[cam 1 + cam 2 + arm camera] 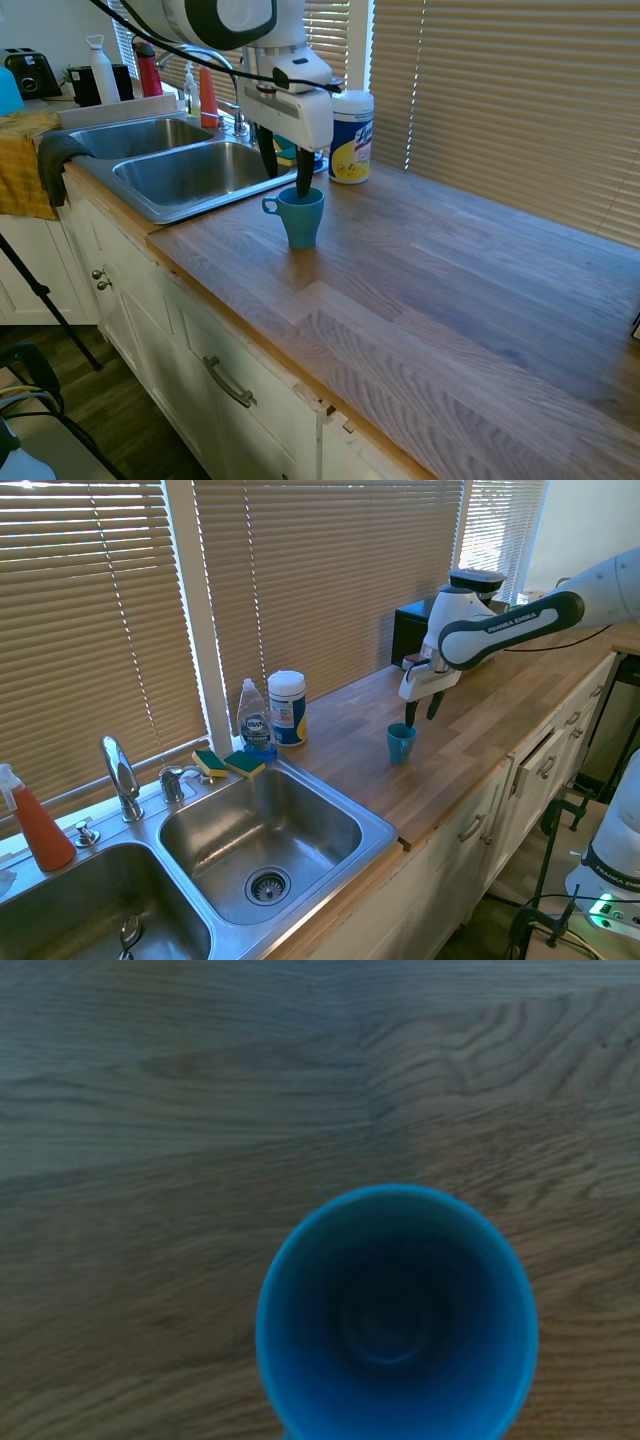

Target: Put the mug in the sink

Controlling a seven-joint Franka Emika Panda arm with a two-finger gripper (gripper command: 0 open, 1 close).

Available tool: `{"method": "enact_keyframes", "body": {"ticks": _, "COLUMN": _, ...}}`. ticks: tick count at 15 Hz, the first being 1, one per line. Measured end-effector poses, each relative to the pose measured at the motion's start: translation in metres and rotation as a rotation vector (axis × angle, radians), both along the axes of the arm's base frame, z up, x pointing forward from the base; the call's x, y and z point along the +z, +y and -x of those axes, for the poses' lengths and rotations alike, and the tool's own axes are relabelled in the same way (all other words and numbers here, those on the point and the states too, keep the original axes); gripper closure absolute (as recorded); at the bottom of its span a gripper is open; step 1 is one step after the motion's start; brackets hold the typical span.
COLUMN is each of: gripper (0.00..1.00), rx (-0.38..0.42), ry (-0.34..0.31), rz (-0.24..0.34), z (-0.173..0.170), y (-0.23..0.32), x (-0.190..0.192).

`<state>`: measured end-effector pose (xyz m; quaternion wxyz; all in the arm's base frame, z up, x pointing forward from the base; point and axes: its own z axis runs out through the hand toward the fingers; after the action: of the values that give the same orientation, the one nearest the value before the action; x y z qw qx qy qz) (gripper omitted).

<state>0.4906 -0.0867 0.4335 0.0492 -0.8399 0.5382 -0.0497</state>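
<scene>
One small teal mug (300, 215) stands upright on the wooden counter (450, 290) beside the two-basin steel sink (185, 175); the tool (287, 172) hangs open over its rim, gripping nothing

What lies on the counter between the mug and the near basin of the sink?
Nothing: in the second exterior view, only bare wooden countertop separates the mug from the sink.

Lighting: daylight through closed blinds (320, 580) behind the counter (450, 300), brightest at slat gaps; room evenly lit, shadows soft. Glare: pale sheen on the sink (330, 800) basins and the near counter. Sharpness: both wide views clear, lines bowed at edges. Wrist view: soft, bluish; mug (396, 1315) interior dark.
</scene>
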Motion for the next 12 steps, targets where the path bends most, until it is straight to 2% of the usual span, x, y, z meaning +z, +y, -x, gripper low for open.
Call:
{"method": "enact_keyframes", "body": {"ticks": 3, "gripper": 0.00, "rx": -0.051, "ry": 0.024, "rz": -0.008, "z": -0.020, "y": -0.017, "x": -0.016}}
{"method": "enact_keyframes", "body": {"ticks": 6, "gripper": 0.00, "rx": -0.068, "ry": 0.058, "rz": -0.011, "z": -0.036, "y": -0.027, "x": -0.037}}
{"method": "enact_keyframes", "body": {"ticks": 7, "gripper": 1.00, "rx": -0.067, "ry": 0.071, "rz": -0.011, "z": -0.041, "y": -0.027, "x": -0.045}}
{"method": "enact_keyframes", "body": {"ticks": 12, "gripper": 1.00, "rx": -0.077, "ry": 0.120, "rz": -0.036, "z": -0.060, "y": -0.027, "x": -0.080}}
